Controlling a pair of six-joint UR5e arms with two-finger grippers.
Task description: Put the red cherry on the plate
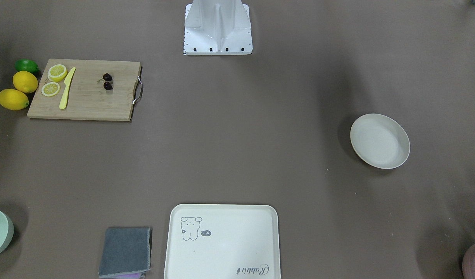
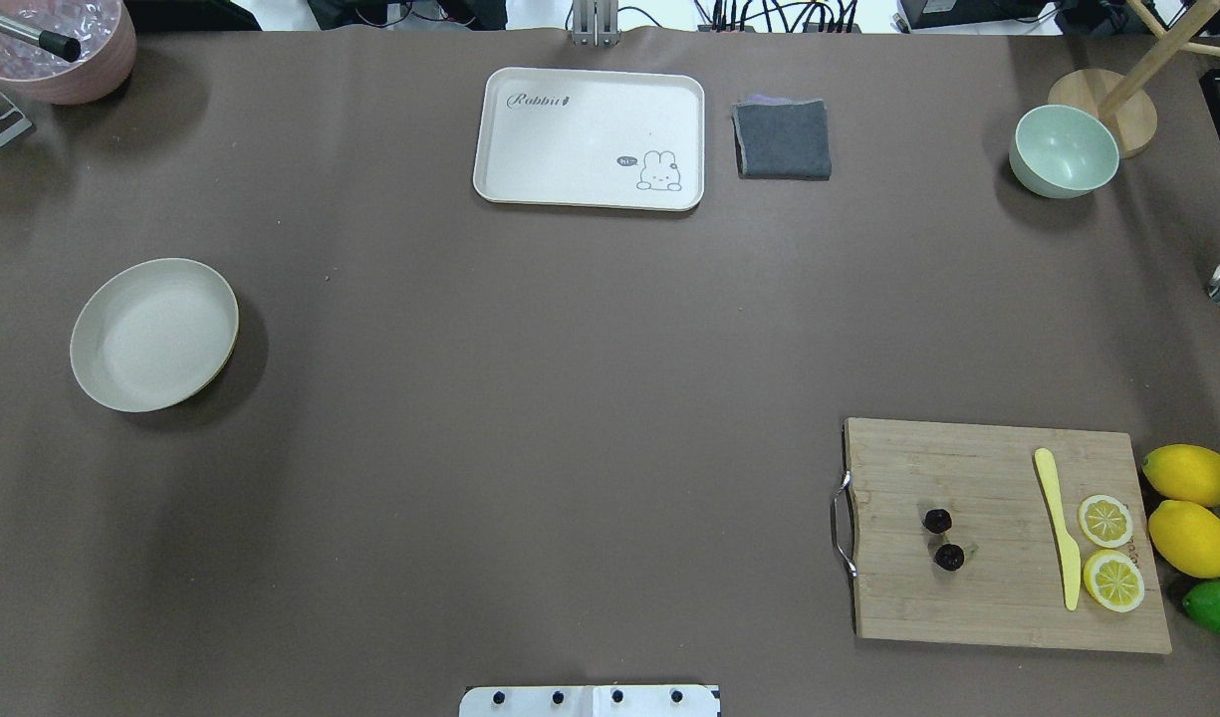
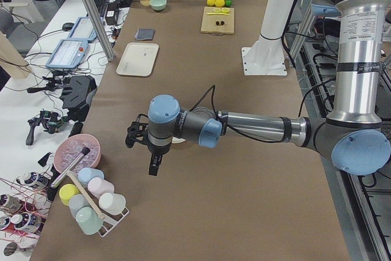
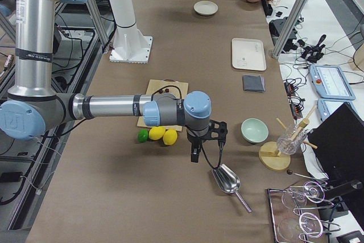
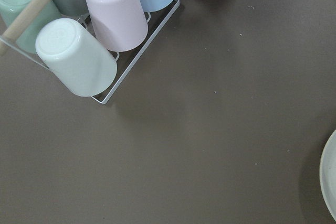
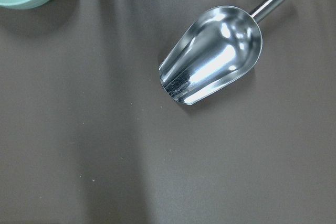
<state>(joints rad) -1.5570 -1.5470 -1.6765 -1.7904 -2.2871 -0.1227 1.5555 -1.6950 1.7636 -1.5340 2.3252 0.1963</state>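
The red cherry (image 1: 107, 81) (image 2: 943, 539), a pair of small dark glossy fruits, lies on a wooden cutting board (image 2: 968, 607) on the robot's right side. The cream-white plate (image 1: 380, 140) (image 2: 154, 335) rests far off on the robot's left side, with nothing on it; its rim (image 5: 331, 182) shows at the left wrist view's right edge. My left gripper (image 3: 153, 164) hangs above the table's left end, near the plate. My right gripper (image 4: 195, 153) hangs above the right end, beyond the lemons. Both show only in side views, so I cannot tell whether they are open or shut.
On the board lie a yellow knife (image 2: 1058, 528) and two lemon slices (image 2: 1107, 548); lemons (image 2: 1189, 508) and a lime (image 2: 1217, 605) sit beside it. A cream tray (image 2: 590, 137), grey cloth (image 2: 782, 139), mint bowl (image 2: 1063, 151), metal scoop (image 6: 212, 53) and cup rack (image 5: 94, 40) line the edges.
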